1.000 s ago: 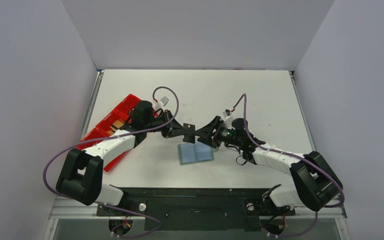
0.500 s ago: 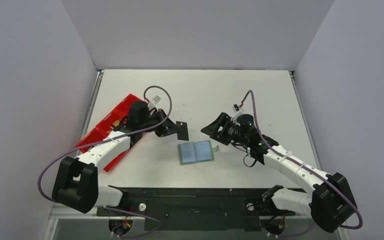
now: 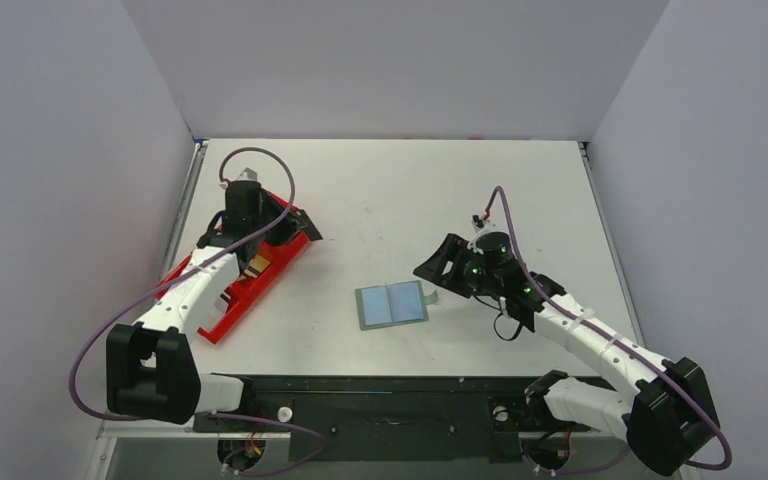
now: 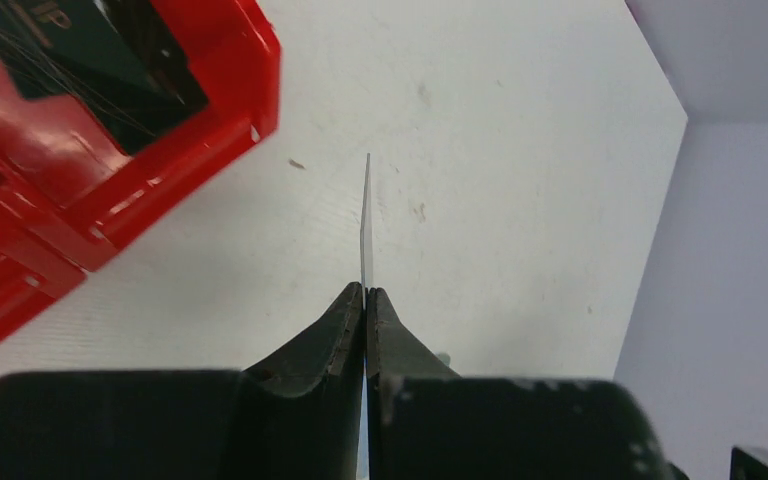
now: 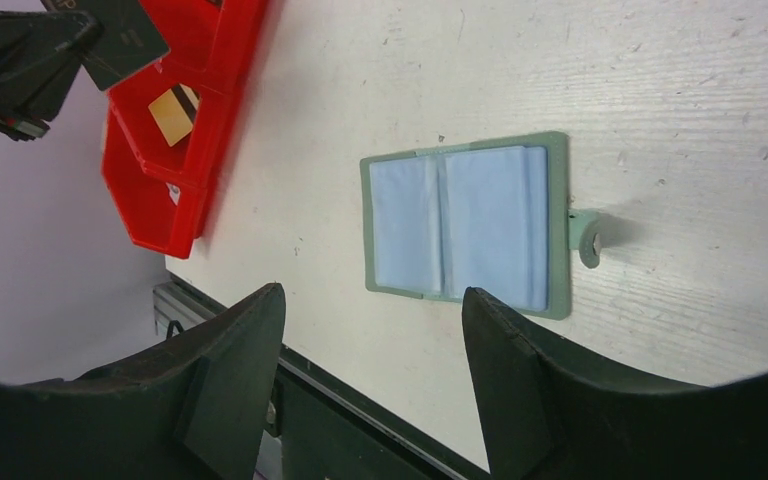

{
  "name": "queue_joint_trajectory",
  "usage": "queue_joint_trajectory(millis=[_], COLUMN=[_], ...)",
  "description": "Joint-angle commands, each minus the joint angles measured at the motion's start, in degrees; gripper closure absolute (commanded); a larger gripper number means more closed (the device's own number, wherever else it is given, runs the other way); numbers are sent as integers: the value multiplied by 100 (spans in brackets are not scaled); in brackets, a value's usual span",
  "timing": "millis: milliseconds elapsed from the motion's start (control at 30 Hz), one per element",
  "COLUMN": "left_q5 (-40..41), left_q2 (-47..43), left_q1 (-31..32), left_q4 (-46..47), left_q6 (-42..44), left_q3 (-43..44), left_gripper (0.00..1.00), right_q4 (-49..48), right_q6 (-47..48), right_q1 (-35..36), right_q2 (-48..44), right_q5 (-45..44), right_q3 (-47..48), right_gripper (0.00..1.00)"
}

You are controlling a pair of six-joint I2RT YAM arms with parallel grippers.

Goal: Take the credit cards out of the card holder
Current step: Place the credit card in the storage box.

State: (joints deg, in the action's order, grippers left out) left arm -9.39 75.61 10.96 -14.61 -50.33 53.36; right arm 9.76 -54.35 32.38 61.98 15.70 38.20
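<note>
The card holder lies open and flat on the white table, grey-green with pale blue pockets and a small side tab. My left gripper is over the far end of the red tray. It is shut on a thin dark credit card, seen edge-on in the left wrist view and flat in the right wrist view. A tan-gold credit card lies in a tray compartment. My right gripper is open and empty, just right of the holder.
The long red tray lies diagonally along the table's left side; a dark flat thing lies in its end compartment. White walls close in the table at the back and sides. A black rail runs along the near edge.
My left arm has swung left from the table's middle to the red tray, carrying the dark card. My right gripper has let go, opened wider and drawn back to the right of the holder.
</note>
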Motion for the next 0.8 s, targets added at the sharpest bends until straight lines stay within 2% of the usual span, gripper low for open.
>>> queue_joint_trajectory(millis=[0,267,767], left_q5=[869,1389,1602], left_q2=[274,1014,2527], left_q1=[-331,-861,-1037], left_q4=[-57,258,782], left_q6=[-11,-153,-345], left_q3=[440,763,1397], left_gripper=[100,100,100], right_q4=[163,319,680], right_q6=[284,345,502], right_q1=[-74,-188,-300], right_q2=[-172,-280,-496], right_q5=[-136,-121,-130], right_q3=[265,271,410], right_gripper=[39,39,39])
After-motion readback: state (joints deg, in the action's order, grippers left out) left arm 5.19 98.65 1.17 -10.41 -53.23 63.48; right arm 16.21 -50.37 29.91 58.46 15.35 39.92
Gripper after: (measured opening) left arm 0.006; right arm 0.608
